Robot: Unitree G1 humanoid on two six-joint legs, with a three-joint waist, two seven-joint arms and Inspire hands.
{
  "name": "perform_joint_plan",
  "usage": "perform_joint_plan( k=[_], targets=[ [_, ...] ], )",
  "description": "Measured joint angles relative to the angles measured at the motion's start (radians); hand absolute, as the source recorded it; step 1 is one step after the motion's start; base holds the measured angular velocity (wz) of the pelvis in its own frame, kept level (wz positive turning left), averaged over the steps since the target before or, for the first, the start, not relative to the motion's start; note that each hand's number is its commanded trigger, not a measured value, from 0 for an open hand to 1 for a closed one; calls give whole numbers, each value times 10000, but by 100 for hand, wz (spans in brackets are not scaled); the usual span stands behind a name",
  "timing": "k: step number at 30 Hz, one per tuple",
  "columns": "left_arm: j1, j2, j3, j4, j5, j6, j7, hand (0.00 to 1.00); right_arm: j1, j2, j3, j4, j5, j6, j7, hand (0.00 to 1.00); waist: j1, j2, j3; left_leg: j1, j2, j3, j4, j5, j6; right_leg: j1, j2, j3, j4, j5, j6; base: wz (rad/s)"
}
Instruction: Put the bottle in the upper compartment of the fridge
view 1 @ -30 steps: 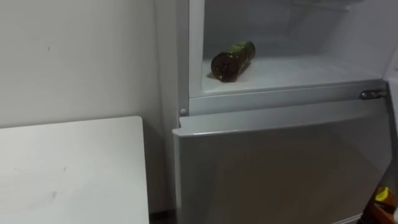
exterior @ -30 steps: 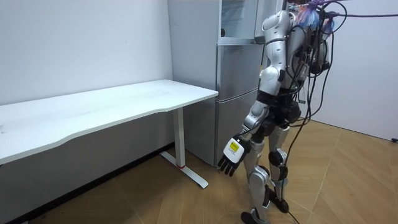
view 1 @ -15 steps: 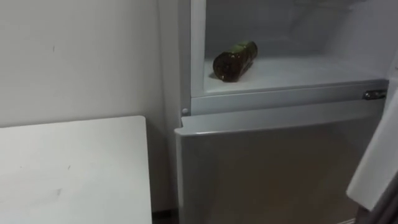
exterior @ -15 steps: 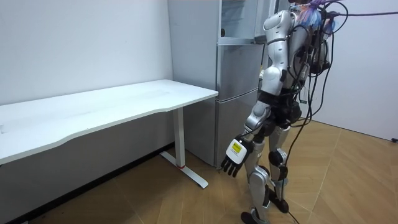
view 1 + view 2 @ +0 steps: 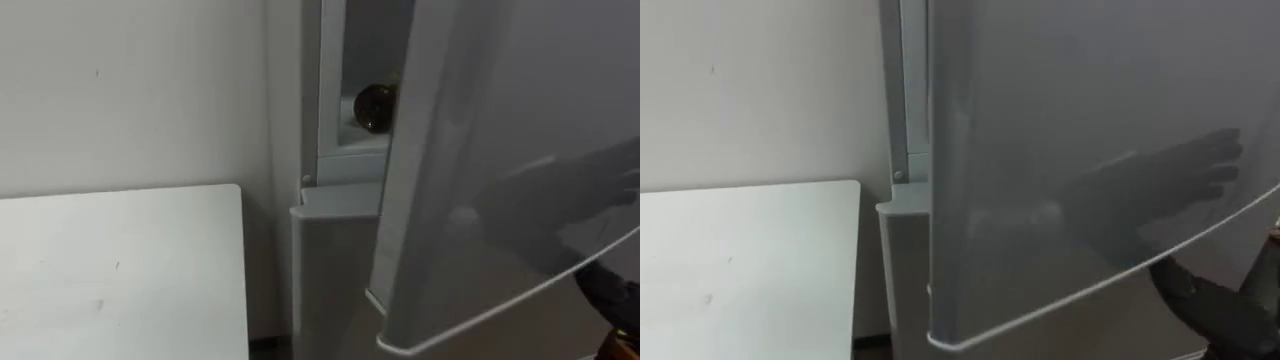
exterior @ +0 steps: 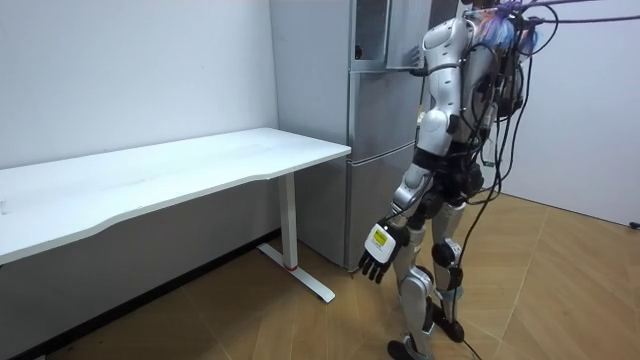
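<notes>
Brown and faintly glossy, the bottle [image 5: 375, 105] shows you just its round end, at about twelve o'clock in the left eye view. It sits inside the upper compartment on the pale shelf floor. You see it through the narrow slot between the fridge's frame and the upper door [image 5: 480, 150]. That door is a smooth grey slab with a thin, light lower edge. It stands nearly closed and covers most of the opening from one to four o'clock. Below it the lower door [image 5: 330, 280] is the same matt grey, flat and closed.

A white table [image 5: 120, 270] with a flat top and square corner lies at eight o'clock, just beside the fridge. Plain off-white wall [image 5: 130, 90] rises behind it.

Your right hand [image 5: 1200, 300] is a dark shape at five o'clock in the right eye view, just under the upper door's lower edge. You cannot tell how it is set.

In the room view the robot stands upright, close in front of the fridge [image 6: 375, 150] on wooden floor [image 6: 250, 320]. Your left hand [image 6: 376, 257] hangs beside the thigh, fingers loose and holding nothing.
</notes>
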Motion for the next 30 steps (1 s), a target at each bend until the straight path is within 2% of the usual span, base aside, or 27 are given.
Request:
perform_joint_plan(
  k=[5,12,19,25,26,30],
  targets=[
    [-73,27,-42,2,-109,190,-5,0,-116,9,304,-67,3,-9,379,0,7,36,-11,-16,0,-55,-3,0,0,22,3,-30,24,2,1,1],
    [-103,8,-56,-3,-99,241,3,0,-303,103,410,-381,8,-19,770,0,-18,196,-27,44,7,-111,-21,0,0,191,13,-61,19,6,-1,0],
    [-100,10,-223,-20,-83,326,59,0,-301,112,1042,-386,235,-19,1161,0,3,302,-57,34,0,-127,-42,-1,-2,187,3,-87,25,6,-1,2],
    [-105,8,-247,-19,-61,359,253,0,-298,113,1122,-385,245,-22,1328,0,4,326,-80,45,0,-120,-49,-1,-2,182,22,-25,74,7,-2,0],
    [-106,6,-284,-8,-60,358,297,0,-299,112,1159,-385,245,-27,1327,0,26,293,-105,53,-1,-108,-48,-1,-2,184,22,-19,77,7,-3,0],
    [-95,-50,-415,22,97,365,397,0,-298,114,1192,-375,243,-38,1322,0,80,314,-91,81,4,-111,-32,0,-2,231,32,-14,65,10,-6,0]
  ],
)
